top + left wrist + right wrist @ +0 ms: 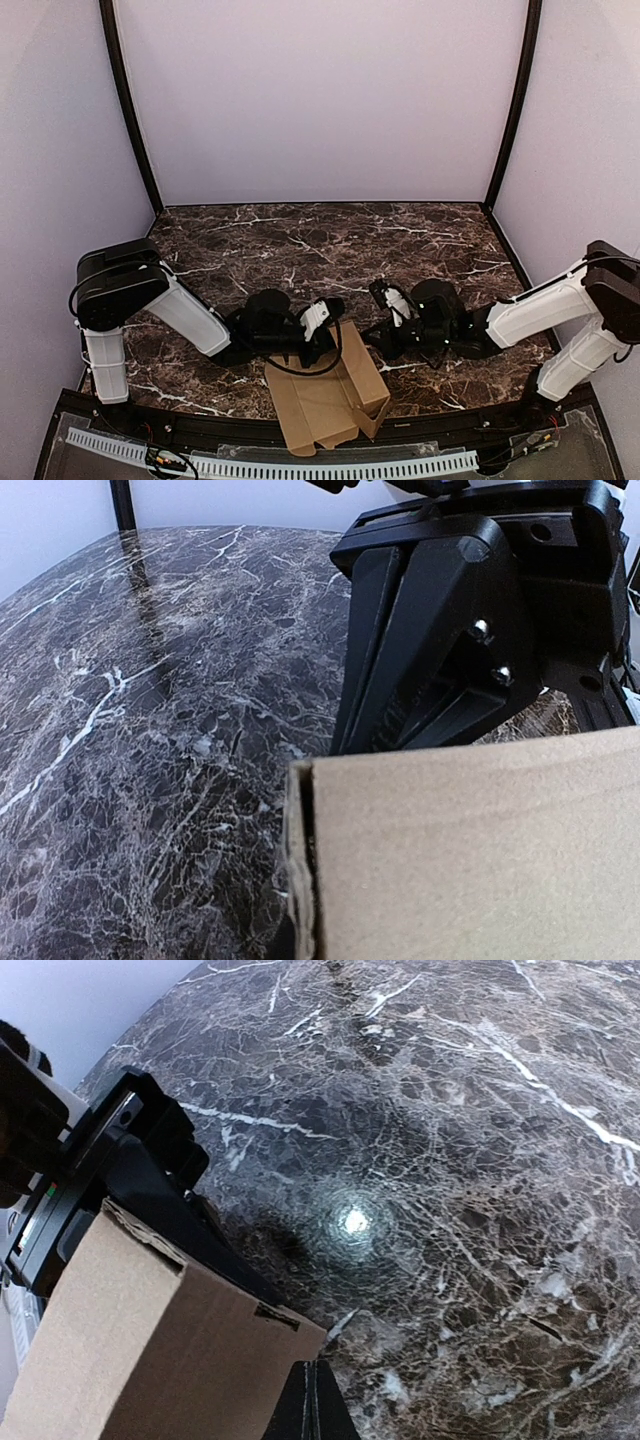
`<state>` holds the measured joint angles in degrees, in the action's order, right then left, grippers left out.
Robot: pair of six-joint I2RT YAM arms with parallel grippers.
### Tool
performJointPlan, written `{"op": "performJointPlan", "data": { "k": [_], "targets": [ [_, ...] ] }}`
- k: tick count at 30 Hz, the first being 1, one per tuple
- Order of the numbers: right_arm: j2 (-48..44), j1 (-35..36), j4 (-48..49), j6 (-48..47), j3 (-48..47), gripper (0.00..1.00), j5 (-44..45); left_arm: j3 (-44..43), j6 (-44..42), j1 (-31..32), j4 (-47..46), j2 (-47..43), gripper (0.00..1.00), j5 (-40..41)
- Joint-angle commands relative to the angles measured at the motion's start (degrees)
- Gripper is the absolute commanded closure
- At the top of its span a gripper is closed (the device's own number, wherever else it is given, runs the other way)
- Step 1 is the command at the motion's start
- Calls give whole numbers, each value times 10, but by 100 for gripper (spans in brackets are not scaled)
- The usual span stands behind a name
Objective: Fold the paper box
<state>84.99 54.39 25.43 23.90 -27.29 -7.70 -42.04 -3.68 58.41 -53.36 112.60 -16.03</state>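
The paper box [325,400] is plain brown cardboard, partly folded, lying near the table's front edge between both arms. My left gripper [335,335] reaches its upper left corner. In the left wrist view the cardboard [470,850] fills the lower right and hides my fingers, which seem clamped on a panel with a doubled edge. My right gripper [372,338] sits at the upper right corner. Its fingers [315,1405] are shut with nothing between them, the tips beside a box wall [150,1350] with a notch in its edge.
The dark marble table [330,240] stretches behind the box to the pale back wall. The right gripper's black body [430,650] stands close behind the cardboard in the left wrist view. The left gripper's black housing [110,1160] shows behind the box in the right wrist view.
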Motion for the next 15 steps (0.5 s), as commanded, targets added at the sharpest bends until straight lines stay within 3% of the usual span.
{"op": "performJointPlan", "data": {
  "k": [1, 15],
  "targets": [
    [25, 1, 77, 11, -11, 100, -42, 9, 14, 2, -13, -20, 100, -18],
    [63, 58, 119, 6, -2, 100, -74, 9, 21, 3, -23, -16, 100, 6]
  ]
}}
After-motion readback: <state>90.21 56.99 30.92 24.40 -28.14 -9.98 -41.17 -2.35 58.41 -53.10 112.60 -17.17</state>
